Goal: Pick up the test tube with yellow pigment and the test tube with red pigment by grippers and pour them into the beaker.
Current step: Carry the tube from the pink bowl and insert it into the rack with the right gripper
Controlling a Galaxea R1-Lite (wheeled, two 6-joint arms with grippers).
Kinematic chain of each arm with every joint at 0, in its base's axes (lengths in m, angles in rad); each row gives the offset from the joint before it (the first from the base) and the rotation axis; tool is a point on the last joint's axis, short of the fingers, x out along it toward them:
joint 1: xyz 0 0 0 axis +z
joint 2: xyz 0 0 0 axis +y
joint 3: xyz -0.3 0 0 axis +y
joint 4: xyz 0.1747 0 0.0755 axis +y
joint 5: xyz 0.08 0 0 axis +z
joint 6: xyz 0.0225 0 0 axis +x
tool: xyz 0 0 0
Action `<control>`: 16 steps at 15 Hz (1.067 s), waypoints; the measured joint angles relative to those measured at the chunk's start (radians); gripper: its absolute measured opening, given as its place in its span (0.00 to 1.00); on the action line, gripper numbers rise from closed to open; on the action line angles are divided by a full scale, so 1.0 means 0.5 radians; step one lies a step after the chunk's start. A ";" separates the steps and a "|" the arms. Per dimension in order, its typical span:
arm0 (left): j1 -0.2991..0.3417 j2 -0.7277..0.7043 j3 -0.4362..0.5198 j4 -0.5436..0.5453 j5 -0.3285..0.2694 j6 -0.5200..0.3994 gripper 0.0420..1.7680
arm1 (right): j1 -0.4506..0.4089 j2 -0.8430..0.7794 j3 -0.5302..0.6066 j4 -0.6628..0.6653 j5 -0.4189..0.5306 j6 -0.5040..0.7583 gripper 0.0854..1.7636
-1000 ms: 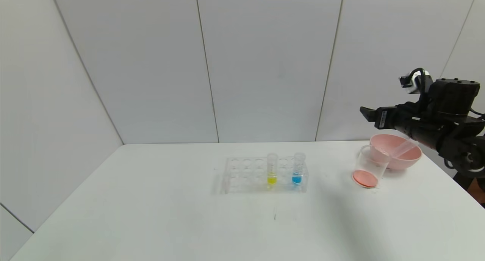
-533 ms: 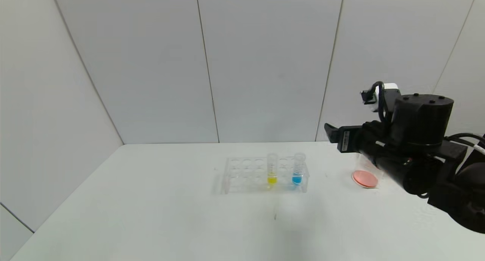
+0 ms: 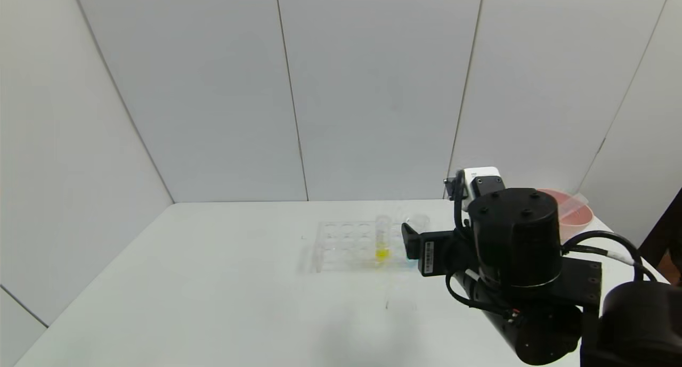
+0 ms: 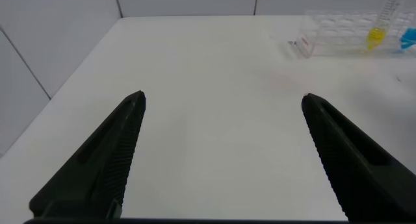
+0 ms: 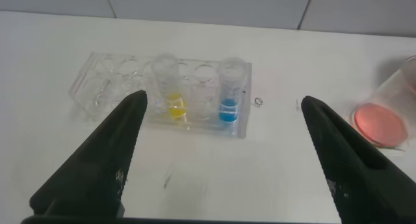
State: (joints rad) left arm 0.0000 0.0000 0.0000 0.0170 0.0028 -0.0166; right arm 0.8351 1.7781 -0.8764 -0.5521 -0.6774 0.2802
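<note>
The test tube with yellow pigment [image 3: 382,240] [image 5: 170,99] stands upright in a clear rack [image 3: 341,244] [image 5: 104,87], two holes from a tube of blue liquid [image 5: 229,102]. My right gripper [image 3: 410,243] [image 5: 224,97] hovers open and empty just in front of the rack, facing the blue tube. The beaker [image 5: 390,104], with red-orange liquid at its bottom, stands to the right of the rack; in the head view my arm hides it. No tube holding red pigment shows. My left gripper [image 4: 224,96] is open over bare table, far from the rack [image 4: 338,36].
A pink bowl [image 3: 578,218] sits at the table's far right corner with a clear tube [image 3: 574,201] lying tilted in it. My right arm's bulk fills the near right of the white table [image 3: 213,282]. Grey walls close the back and the left.
My right arm has swung left from beside the pink bowl and come down in front of the rack, open throughout. It now covers the beaker and most of the blue tube in the head view.
</note>
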 joint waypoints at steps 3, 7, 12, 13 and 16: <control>0.000 0.000 0.000 0.000 0.000 0.000 0.97 | 0.076 0.130 -0.064 0.008 -0.037 0.074 0.96; 0.000 0.000 0.000 0.000 0.000 0.000 0.97 | 0.097 0.366 -0.222 -0.011 -0.041 0.119 0.96; 0.000 0.000 0.000 0.000 0.000 0.001 0.97 | 0.081 0.653 -0.467 -0.014 -0.033 0.126 0.96; 0.000 0.000 0.000 0.000 0.000 0.001 0.97 | 0.066 0.709 -0.531 -0.009 -0.028 0.125 0.96; 0.000 0.000 0.000 0.000 -0.001 0.000 0.97 | 0.008 0.860 -0.716 0.006 -0.022 0.097 0.96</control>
State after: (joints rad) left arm 0.0000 0.0000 0.0000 0.0170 0.0023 -0.0166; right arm 0.8389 2.2081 -1.2345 -0.5489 -0.6883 0.3285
